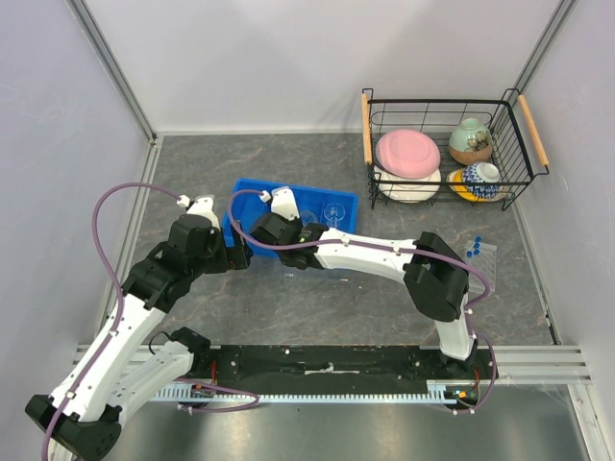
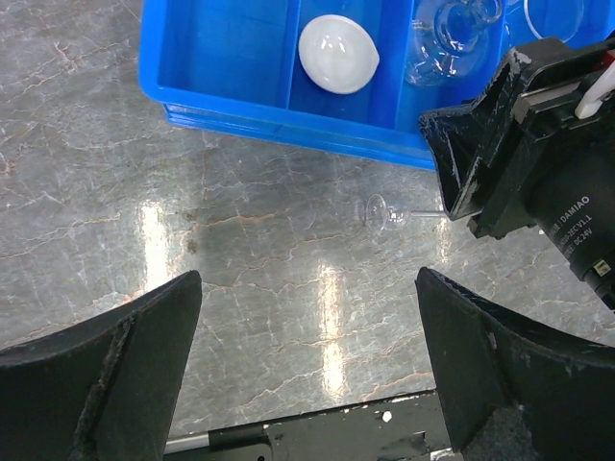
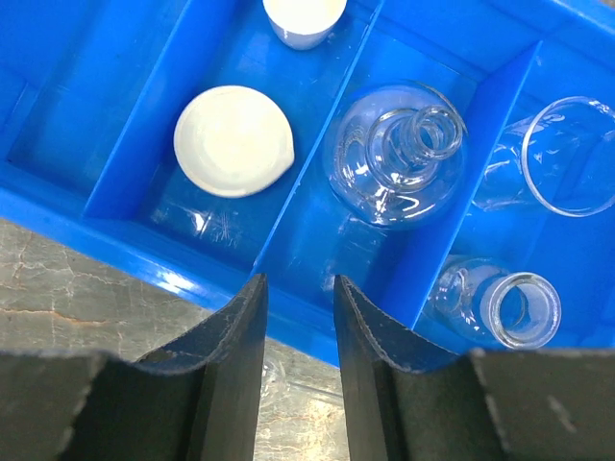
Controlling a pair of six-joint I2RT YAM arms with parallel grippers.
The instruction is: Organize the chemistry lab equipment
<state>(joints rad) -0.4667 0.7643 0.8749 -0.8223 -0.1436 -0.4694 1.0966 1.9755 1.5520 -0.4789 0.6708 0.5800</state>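
Blue tray (image 1: 259, 192) sits mid-counter (image 1: 384, 307) from above, both arms at its near edge; blue-capped tubes (image 1: 475, 248) stand well apart to the right. Left wrist: left claw (image 2: 307, 277) gapes wide and empty over a small glass piece (image 2: 384, 211) lying on the counter. Right wrist: right claw (image 3: 300, 288), narrowly parted, faces the tray's flask (image 3: 396, 158), white dish (image 3: 233, 140) and beakers (image 3: 500, 307); it grips nothing.

Count: one blue tray (image 3: 58, 115) holding two white dishes (image 3: 233, 140) (image 3: 304, 17), one round flask (image 3: 394, 154) and two clear beakers (image 3: 567, 154) (image 3: 504, 307). One stemmed glass funnel (image 2: 384, 211) on the desk (image 2: 240, 279).
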